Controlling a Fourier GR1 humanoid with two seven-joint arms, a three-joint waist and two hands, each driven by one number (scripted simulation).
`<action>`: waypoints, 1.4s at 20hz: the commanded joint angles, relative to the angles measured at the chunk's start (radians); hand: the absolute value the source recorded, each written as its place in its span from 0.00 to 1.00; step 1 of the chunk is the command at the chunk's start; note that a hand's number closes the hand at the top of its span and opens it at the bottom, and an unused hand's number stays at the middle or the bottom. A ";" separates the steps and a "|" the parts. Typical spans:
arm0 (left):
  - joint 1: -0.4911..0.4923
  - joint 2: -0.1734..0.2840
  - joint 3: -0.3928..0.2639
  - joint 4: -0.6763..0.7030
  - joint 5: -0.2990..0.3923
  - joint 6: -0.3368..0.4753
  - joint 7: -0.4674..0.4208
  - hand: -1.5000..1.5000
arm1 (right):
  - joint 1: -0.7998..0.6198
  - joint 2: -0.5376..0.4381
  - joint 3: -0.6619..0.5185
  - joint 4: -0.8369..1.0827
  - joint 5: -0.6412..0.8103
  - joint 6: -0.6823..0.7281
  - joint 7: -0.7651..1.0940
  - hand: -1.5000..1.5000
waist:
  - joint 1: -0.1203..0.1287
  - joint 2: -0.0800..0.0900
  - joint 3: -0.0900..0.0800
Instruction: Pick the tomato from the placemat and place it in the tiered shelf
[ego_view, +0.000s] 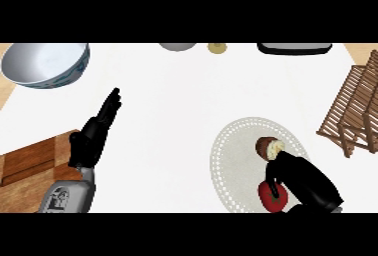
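A red tomato (272, 198) lies at the near edge of a round pale placemat (236, 150). My right hand (304, 179) reaches over it from the lower right, fingers curled down against the tomato's right side and top, hiding part of it. A brown and cream pastry-like item (269, 147) sits on the mat just beyond the hand. The wooden tiered shelf (359, 110) stands at the right edge. My left hand (96, 131) rests open at the left, fingers straight and pointing away.
A large white bowl (44, 64) sits at the far left. A wooden board (33, 162) lies under my left forearm. Along the far edge are a small grey bowl (177, 46), a small yellowish object (216, 48) and a dark tray (294, 48).
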 joint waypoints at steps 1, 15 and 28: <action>0.016 -0.007 -0.003 -0.008 -0.014 0.021 0.001 0.50 | 0.166 -0.219 -0.101 -0.062 -0.113 -0.045 -0.315 1.00 | -0.030 0.000 0.006; 0.049 -0.003 0.016 -0.018 -0.001 0.024 -0.004 0.50 | 0.403 -0.565 -0.574 0.160 -0.779 0.119 -1.077 1.00 | -0.063 -0.006 0.006; 0.002 -0.007 0.008 0.046 -0.020 0.023 -0.043 0.50 | 0.446 -0.796 -0.905 0.386 -1.286 0.257 -1.006 1.00 | -0.033 0.003 0.004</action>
